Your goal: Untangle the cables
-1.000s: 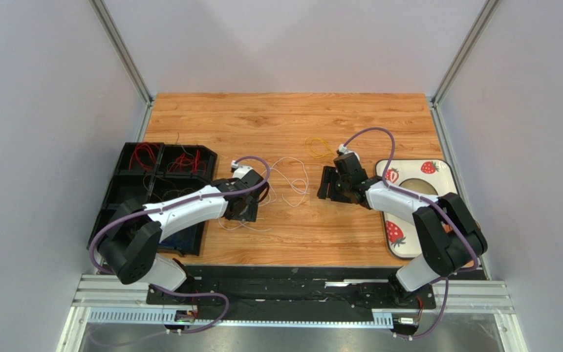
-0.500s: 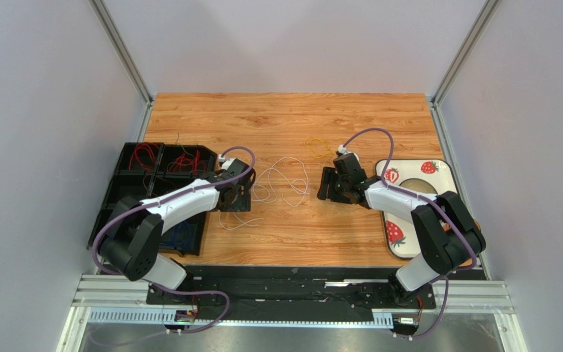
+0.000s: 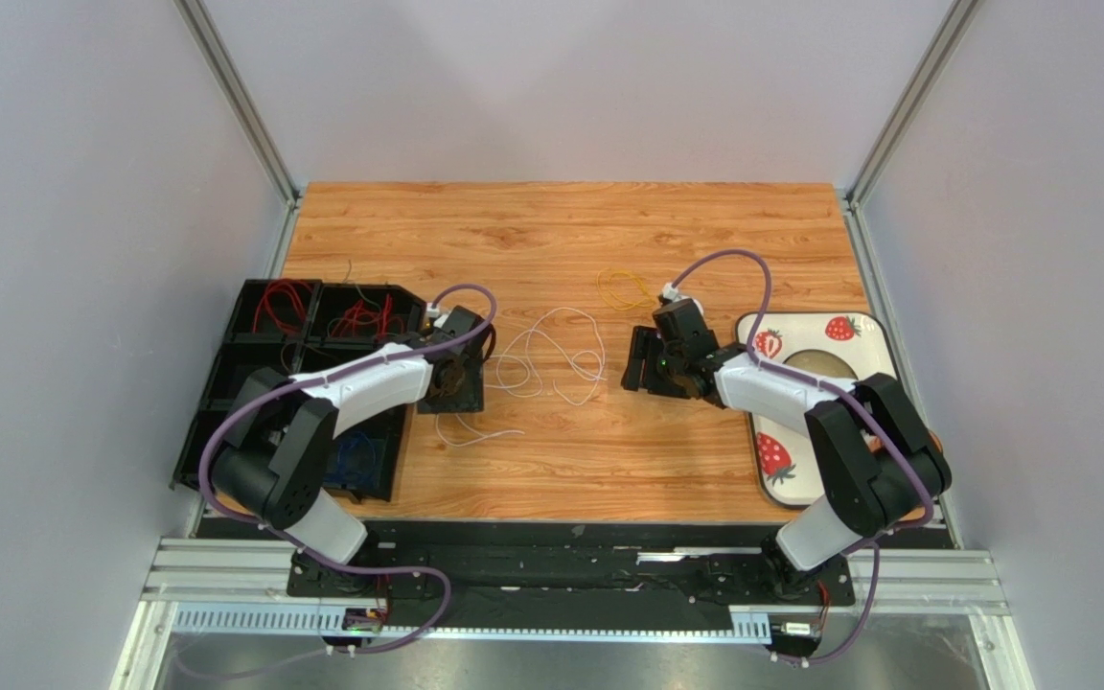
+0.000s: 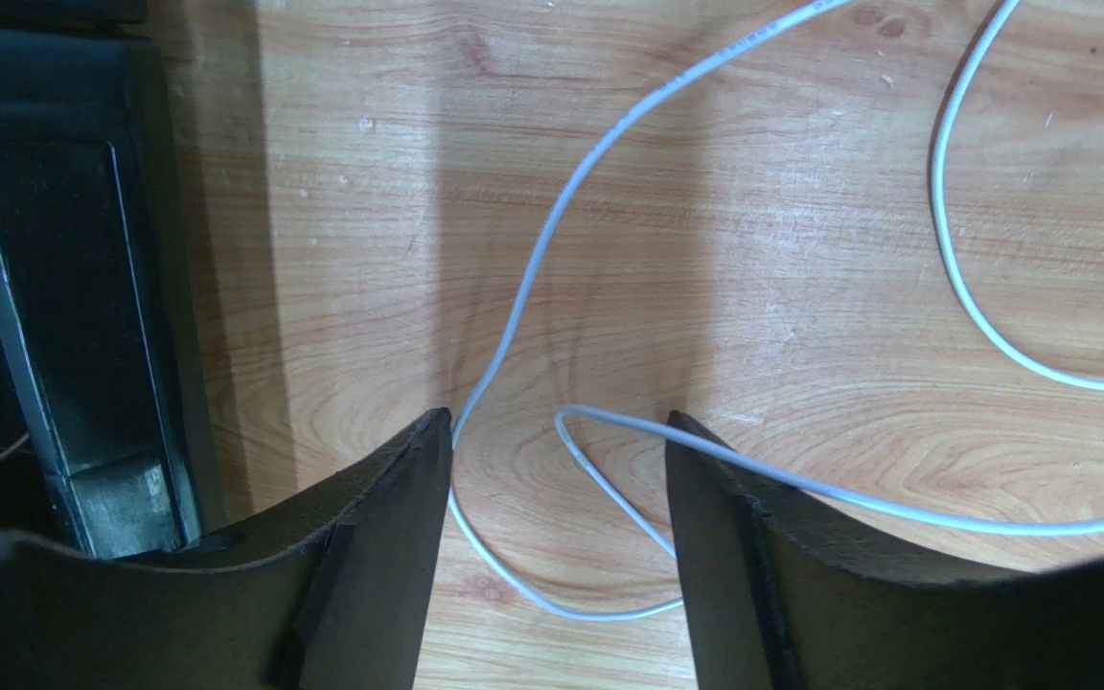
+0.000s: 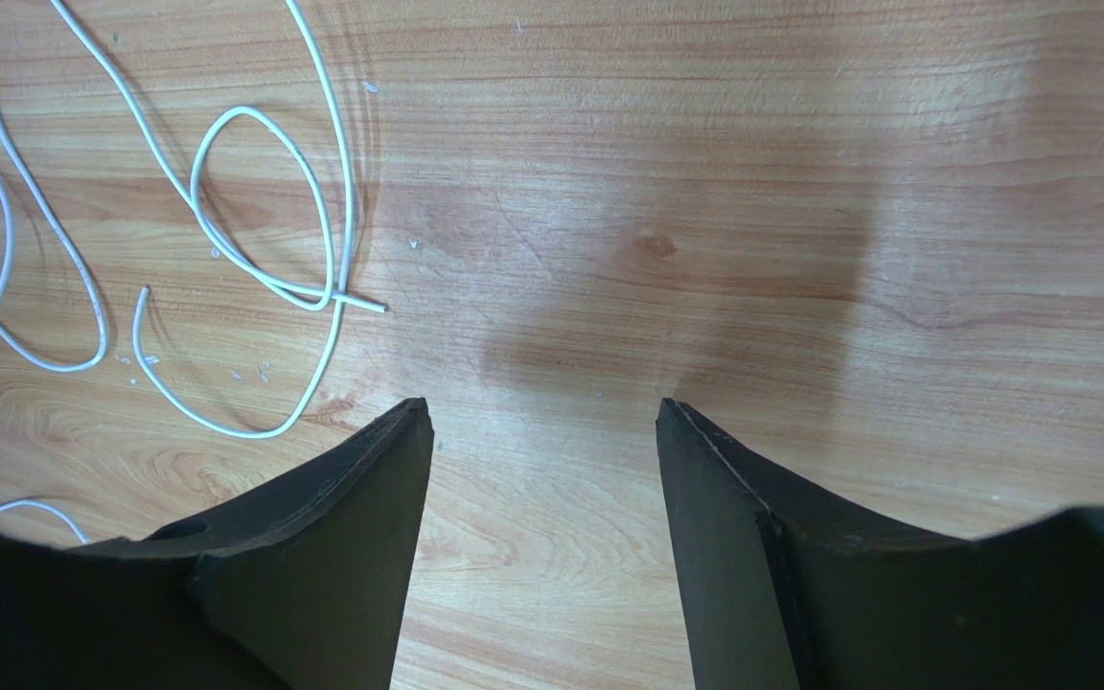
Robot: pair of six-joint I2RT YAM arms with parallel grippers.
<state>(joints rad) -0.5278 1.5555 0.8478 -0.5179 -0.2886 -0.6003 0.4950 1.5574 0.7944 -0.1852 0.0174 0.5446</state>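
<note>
Thin white cables (image 3: 551, 352) lie in loose loops on the wooden table between my two grippers. A yellow cable (image 3: 621, 286) lies coiled farther back. My left gripper (image 3: 460, 377) is open, low over the table at the left end of the white loops; in the left wrist view a white cable loop (image 4: 572, 568) lies on the wood between its open fingers (image 4: 371, 546). My right gripper (image 3: 641, 362) is open and empty to the right of the loops; in the right wrist view white cable loops (image 5: 270, 216) lie ahead and to the left.
A black compartment tray (image 3: 299, 374) at the left holds red cables (image 3: 284, 305) and blue cables (image 3: 359, 460); its wall shows in the left wrist view (image 4: 68, 316). A strawberry-patterned plate (image 3: 817, 367) sits at the right under the right arm.
My left gripper has moved back and left toward the tray, and a white cable has shifted left with it. The right arm has stayed where it was.
</note>
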